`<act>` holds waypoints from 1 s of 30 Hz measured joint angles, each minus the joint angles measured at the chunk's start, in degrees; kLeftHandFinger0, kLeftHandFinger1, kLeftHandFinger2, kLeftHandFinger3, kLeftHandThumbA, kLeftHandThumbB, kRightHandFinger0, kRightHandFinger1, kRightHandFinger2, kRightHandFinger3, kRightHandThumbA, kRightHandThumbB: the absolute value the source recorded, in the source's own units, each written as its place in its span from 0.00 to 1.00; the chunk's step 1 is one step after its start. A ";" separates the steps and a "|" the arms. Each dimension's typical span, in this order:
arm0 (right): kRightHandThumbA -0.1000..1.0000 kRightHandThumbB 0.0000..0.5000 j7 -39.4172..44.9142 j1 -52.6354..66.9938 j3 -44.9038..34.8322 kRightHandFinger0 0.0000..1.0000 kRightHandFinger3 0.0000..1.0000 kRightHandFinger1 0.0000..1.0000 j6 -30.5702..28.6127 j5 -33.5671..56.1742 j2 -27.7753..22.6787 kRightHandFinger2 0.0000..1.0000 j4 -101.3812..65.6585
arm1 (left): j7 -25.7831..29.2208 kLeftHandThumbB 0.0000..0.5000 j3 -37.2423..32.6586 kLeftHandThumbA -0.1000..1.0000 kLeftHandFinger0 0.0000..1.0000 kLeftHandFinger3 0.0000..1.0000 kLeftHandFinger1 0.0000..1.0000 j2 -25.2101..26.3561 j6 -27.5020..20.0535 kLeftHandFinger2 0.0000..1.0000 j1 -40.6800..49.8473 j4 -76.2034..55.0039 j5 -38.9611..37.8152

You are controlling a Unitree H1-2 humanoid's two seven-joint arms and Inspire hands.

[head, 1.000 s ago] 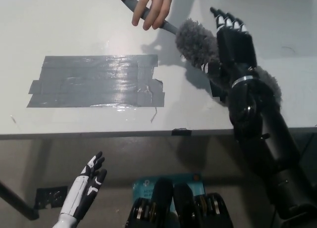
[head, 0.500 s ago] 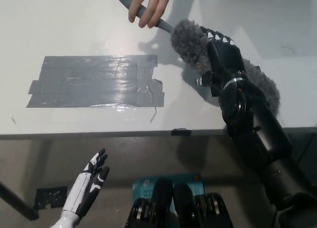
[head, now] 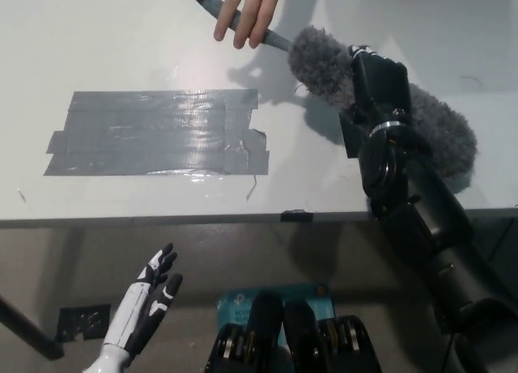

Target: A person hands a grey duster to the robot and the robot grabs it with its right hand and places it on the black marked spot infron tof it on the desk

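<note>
Head view, right hand (head: 374,82) clamped on grey duster (head: 429,126), handle pointing upper-left, fluffy end lower-right

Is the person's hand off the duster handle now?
No, the person's hand grips the grey duster by its handle, above the tape patch.

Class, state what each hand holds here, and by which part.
The right hand wraps the grey duster around its fluffy head; a person's hand holds its handle. The left hand holds nothing.

The fluffy grey duster (head: 437,122) is held slantwise at the right; the black marked spot (head: 154,134), seemingly dark tape strips, is lying flat left of it.
</note>
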 measured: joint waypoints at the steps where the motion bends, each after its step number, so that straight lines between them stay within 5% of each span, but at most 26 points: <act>1: 0.00 0.31 -0.66 0.04 0.01 0.00 1.00 0.48 -0.44 0.00 -0.17 0.89 -0.03 | -0.09 0.19 0.00 0.95 1.00 1.00 1.00 0.00 0.00 1.00 -0.01 0.00 0.00; 6: 0.00 0.41 -4.21 0.03 0.30 0.00 0.83 0.44 -2.19 -0.04 -2.33 0.84 -1.22 | -0.12 0.20 0.00 0.96 1.00 1.00 1.00 0.01 0.00 1.00 -0.23 -0.02 0.10; 13: 0.00 0.38 -6.58 -0.36 2.65 0.00 0.83 0.41 -5.21 -0.06 -5.57 0.85 1.85 | -0.20 0.20 -0.01 0.95 1.00 1.00 1.00 0.10 0.00 1.00 -0.27 -0.05 0.12; 15: 0.00 0.30 -6.64 -0.62 3.81 0.00 0.90 0.46 -6.08 -0.05 -6.40 0.93 4.42 | -0.22 0.21 -0.01 0.95 1.00 1.00 1.00 0.11 0.01 1.00 -0.27 -0.06 0.11; 19: 0.00 0.34 -5.57 -1.18 5.64 0.06 0.89 0.59 -8.41 0.53 -7.88 0.99 9.51 | -0.26 0.21 0.03 0.94 1.00 1.00 1.00 0.11 0.04 1.00 -0.27 -0.07 0.08; 20: 0.00 0.41 -4.71 -1.44 5.67 0.17 0.86 0.65 -9.22 1.09 -8.12 0.99 10.94 | -0.25 0.21 0.03 0.94 1.00 1.00 1.00 0.11 0.04 1.00 -0.27 -0.07 0.08; 21: 0.12 0.60 -4.32 -1.61 5.66 0.32 1.00 0.78 -9.51 1.35 -8.23 1.00 11.51 | -0.25 0.21 0.02 0.94 1.00 1.00 1.00 0.11 0.04 1.00 -0.28 -0.07 0.08; 22: 0.44 0.80 -2.59 -1.94 5.61 0.68 1.00 1.00 -10.10 2.29 -8.56 1.00 12.90 | -0.25 0.21 0.02 0.94 1.00 1.00 1.00 0.11 0.04 1.00 -0.28 -0.06 0.08; 23: 0.54 0.85 -1.55 -2.08 5.54 1.00 1.00 1.00 -10.30 2.77 -8.72 1.00 13.59 | -0.25 0.22 0.02 0.95 1.00 1.00 1.00 0.11 0.04 1.00 -0.28 -0.06 0.08; 24: 0.59 0.99 -0.20 -2.10 5.52 1.00 1.00 1.00 -10.34 3.25 -8.83 1.00 14.01 | -0.24 0.22 0.01 0.95 1.00 1.00 1.00 0.11 0.05 1.00 -0.27 -0.02 0.08; 30: 0.65 1.00 7.70 -1.81 5.53 1.00 1.00 1.00 -9.91 5.59 -8.97 1.00 14.25 | -0.24 0.21 -0.02 0.97 1.00 1.00 1.00 0.10 0.14 1.00 -0.23 0.22 0.08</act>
